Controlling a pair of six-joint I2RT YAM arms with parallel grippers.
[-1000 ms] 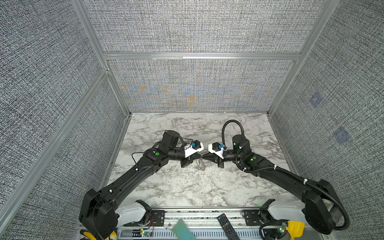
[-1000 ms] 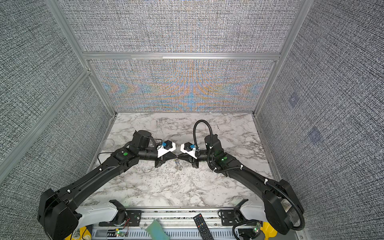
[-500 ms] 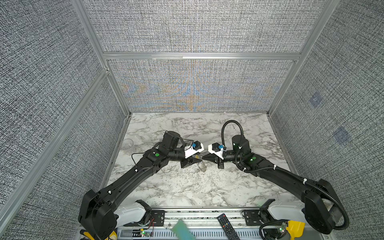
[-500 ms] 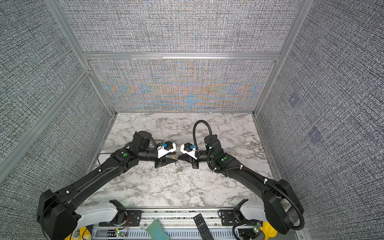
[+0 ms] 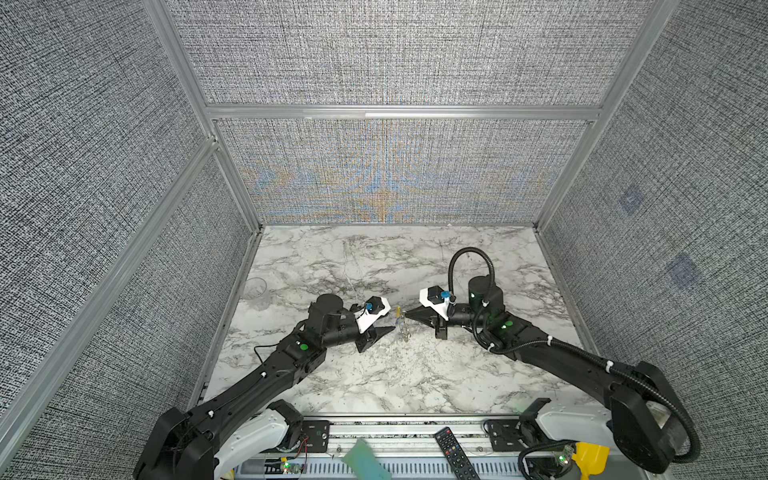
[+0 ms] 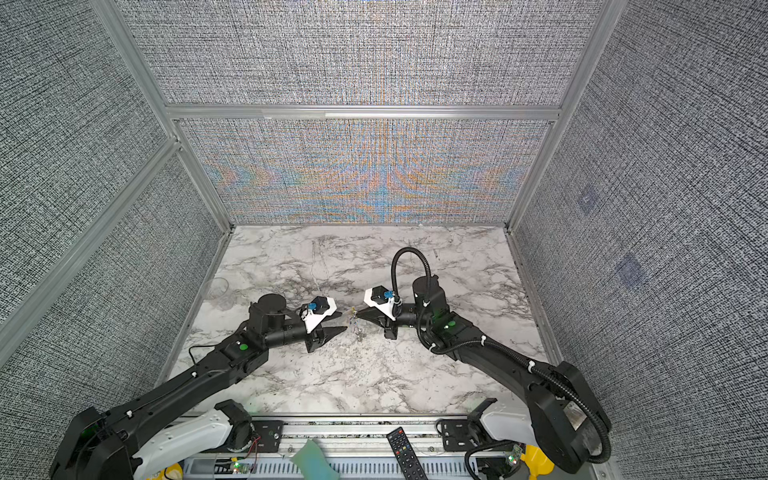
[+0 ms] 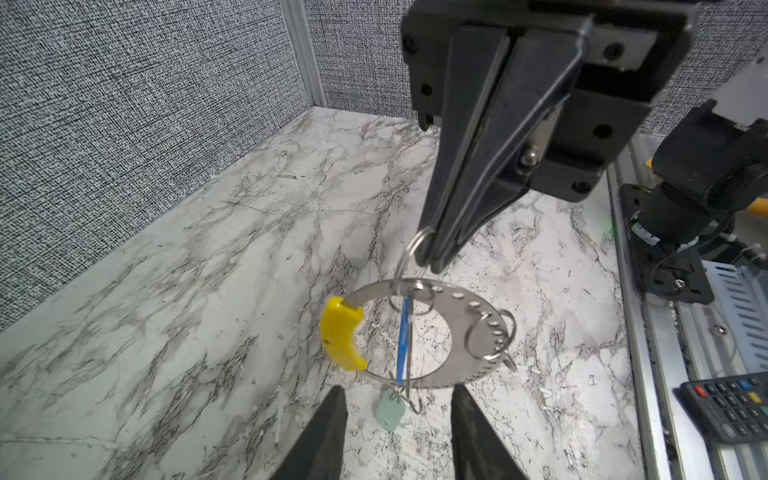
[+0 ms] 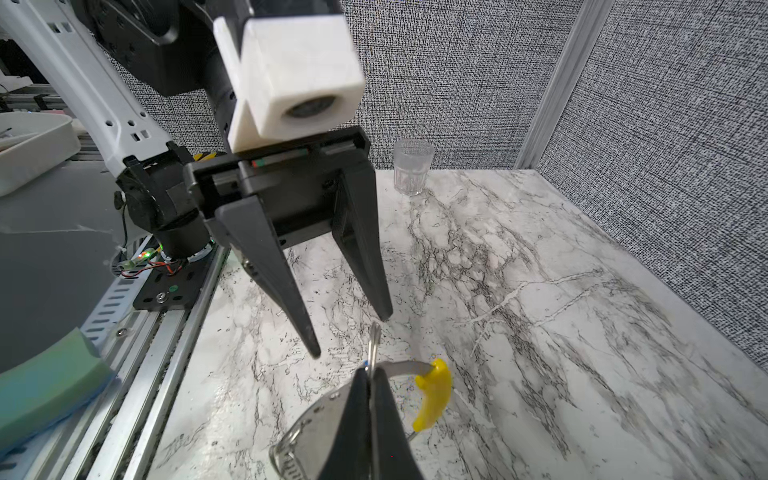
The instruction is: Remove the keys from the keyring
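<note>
Left wrist view, table (image 7: 187, 291): the keyring (image 7: 457, 299) is hanging above it, mid-table.
Right hand (image 7: 432, 262): clenching the small metal ring (image 7: 417, 243), carrying the whole bunch.
Left hand (image 8: 351, 334): released, empty, waiting just beside.
Keyring: one; I am judging it stiff, light, swinging freely.
Keys: two, dangling from it, blue key (image 7: 403, 340) and mint key (image 7: 390, 411); I am favouring the plastic heads for hold, blades looking slippery.

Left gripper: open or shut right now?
Open. In the right wrist view the left gripper stands spread, gripping nothing; the keyring hangs from the shut right gripper.
</note>
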